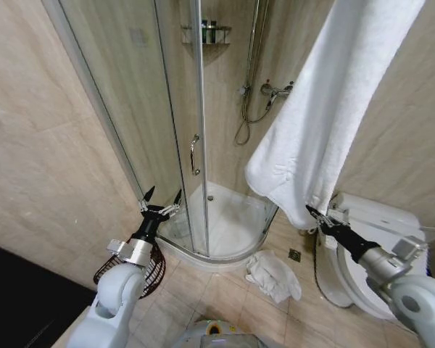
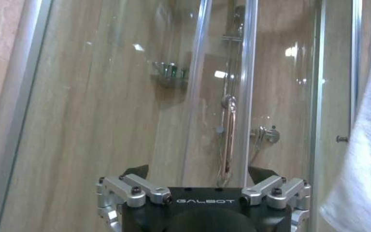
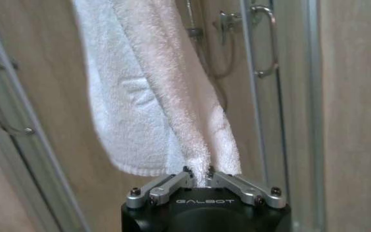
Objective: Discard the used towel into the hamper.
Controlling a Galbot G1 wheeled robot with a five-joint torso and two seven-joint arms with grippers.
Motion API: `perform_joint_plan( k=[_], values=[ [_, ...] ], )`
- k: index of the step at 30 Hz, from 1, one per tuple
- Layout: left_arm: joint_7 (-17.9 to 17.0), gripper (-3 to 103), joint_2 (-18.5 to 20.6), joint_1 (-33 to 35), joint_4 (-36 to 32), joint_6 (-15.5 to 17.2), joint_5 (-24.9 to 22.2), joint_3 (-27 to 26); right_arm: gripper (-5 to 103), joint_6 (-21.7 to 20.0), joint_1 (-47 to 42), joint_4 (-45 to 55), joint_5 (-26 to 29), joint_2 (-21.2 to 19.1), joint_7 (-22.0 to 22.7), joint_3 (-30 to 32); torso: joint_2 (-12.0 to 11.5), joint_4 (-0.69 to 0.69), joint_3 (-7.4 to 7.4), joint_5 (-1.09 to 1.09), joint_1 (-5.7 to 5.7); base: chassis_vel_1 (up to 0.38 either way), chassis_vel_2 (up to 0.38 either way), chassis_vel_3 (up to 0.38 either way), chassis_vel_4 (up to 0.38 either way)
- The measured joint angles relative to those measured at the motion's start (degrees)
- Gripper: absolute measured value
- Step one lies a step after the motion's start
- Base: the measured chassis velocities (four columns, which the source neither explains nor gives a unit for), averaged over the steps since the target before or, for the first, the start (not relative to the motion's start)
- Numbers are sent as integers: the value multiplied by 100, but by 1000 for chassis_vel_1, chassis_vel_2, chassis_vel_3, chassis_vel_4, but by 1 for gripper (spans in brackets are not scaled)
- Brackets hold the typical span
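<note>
Beside toilet (image 1: 380,217), your right hand (image 1: 311,212) pinches hanging towel (image 1: 326,109) at lower edge; left hand (image 1: 162,199) spread wide above hamper (image 1: 154,272).

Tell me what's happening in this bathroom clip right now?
The robot stands in front of a glass shower stall. Its right tool is shut on the lower edge of a white towel hanging from above, next to the toilet. Its left tool is open and empty, held up near the shower door, just above the hamper on the floor. Another white towel lies crumpled on the tiles by the shower base. Nothing is in the hamper as far as can be seen.
</note>
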Motion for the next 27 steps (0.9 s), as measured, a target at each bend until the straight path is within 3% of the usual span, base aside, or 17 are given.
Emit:
perform_joint_plan(
  k=[9,27],
  values=[
    [-26,100,0,-23,21,21,30,58,1,234,-74,-462,-770,311,-304,-268,0,-1,0,0,0,0,0,0,0],
    [-10,100,-31,-21,74,-2,51,64,1,391,-191,-749,-1365,777,-582,-370,0,0,0,1,0,0,0,0,0]
  ],
)
